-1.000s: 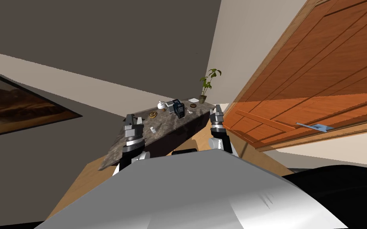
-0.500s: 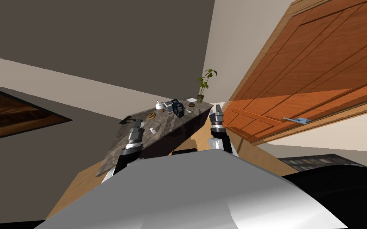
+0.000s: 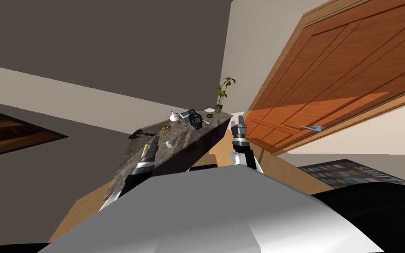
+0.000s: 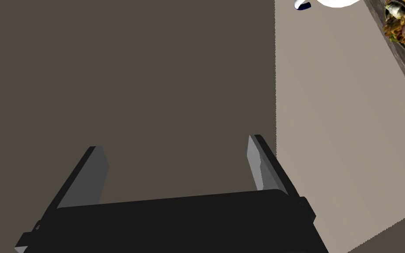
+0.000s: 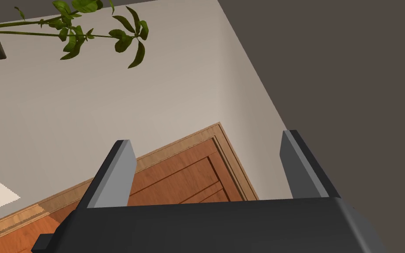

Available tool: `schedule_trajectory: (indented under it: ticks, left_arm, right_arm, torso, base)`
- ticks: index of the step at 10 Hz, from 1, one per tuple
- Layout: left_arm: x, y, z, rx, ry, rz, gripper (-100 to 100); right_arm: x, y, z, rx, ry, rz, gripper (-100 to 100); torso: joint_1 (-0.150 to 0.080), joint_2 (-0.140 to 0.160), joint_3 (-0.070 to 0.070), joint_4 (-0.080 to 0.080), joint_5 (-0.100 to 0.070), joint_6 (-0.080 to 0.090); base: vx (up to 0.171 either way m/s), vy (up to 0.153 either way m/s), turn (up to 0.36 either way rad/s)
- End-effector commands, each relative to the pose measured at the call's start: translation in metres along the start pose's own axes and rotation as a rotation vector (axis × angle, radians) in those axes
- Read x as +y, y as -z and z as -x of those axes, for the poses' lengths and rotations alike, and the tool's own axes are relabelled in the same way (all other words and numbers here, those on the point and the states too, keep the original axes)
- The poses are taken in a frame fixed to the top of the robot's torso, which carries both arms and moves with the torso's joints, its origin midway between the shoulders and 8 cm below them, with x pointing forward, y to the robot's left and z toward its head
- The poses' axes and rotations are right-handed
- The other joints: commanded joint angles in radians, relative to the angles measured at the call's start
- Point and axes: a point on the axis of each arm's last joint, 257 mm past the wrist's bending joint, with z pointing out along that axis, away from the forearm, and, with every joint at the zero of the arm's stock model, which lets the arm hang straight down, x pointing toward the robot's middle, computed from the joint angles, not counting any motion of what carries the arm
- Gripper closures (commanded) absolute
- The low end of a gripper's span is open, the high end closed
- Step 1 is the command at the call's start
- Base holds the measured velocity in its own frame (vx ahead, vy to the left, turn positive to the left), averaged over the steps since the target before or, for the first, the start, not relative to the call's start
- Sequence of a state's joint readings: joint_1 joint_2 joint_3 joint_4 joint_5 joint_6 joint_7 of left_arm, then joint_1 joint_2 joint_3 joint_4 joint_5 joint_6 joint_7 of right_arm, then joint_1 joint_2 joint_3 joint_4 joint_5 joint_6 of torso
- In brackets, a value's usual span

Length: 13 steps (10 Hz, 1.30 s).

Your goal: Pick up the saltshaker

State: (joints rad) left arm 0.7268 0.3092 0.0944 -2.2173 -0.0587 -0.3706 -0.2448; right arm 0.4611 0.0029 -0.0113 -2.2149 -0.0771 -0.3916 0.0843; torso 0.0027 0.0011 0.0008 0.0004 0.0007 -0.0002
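Left tool (image 3: 155, 139) spread, forearm angled over counter (image 3: 182, 134), seemingly just beside saltshaker (image 3: 168, 144); right tool (image 3: 240, 119) likewise spread.

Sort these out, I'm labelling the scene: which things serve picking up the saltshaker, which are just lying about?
For the job: saltshaker, small and white on the marbled counter; left gripper, open, nearest it.
Lying about: white teapot; plate of food; dark blue box; potted plant; right gripper, open, beside the counter's end.
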Motion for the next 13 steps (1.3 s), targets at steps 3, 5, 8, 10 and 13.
schedule_trajectory:
  ticks: [3, 5, 8, 10, 13]
  left_arm:
    - [0.048, 0.021, -0.01, 0.126, -0.132, 0.136, -100]
    - [0.077, 0.039, -0.012, 0.201, -0.207, 0.219, -100]
    - [0.103, 0.058, -0.012, 0.284, -0.285, 0.291, -100]
    - [0.127, 0.078, -0.01, 0.357, -0.351, 0.36, -100]
    - [0.157, 0.105, -0.002, 0.457, -0.435, 0.45, -100]
  right_arm:
    - [0.0, 0.0, 0.0, 0.0, 0.0, 0.0, 0]
    - [0.0, 0.0, 0.0, 0.0, 0.0, 0.0, 0]
    - [0.0, 0.0, 0.0, 0.0, 0.0, 0.0, 0]
    - [0.0, 0.0, 0.0, 0.0, 0.0, 0.0, 0]
    - [0.0, 0.0, 0.0, 0.0, 0.0, 0.0, 0]
  torso:
    - [0.001, 0.0, 0.0, 0.0, 0.0, 0.0]
    - [0.002, 0.001, 0.0, 0.0, 0.0, 0.0]
    - [-0.001, -0.001, -0.001, 0.0, 0.0, 0.0]
    - [0.0, -0.001, -0.001, 0.0, 0.0, 0.0]
    - [-0.001, -0.002, -0.001, 0.0, 0.0, 0.0]
  base:
    - [-0.022, 0.044, -0.148]
    - [-0.033, 0.05, -0.168]
    - [-0.01, 0.019, -0.112]
    - [-0.018, 0.027, -0.195]
    - [-0.003, 0.018, -0.166]
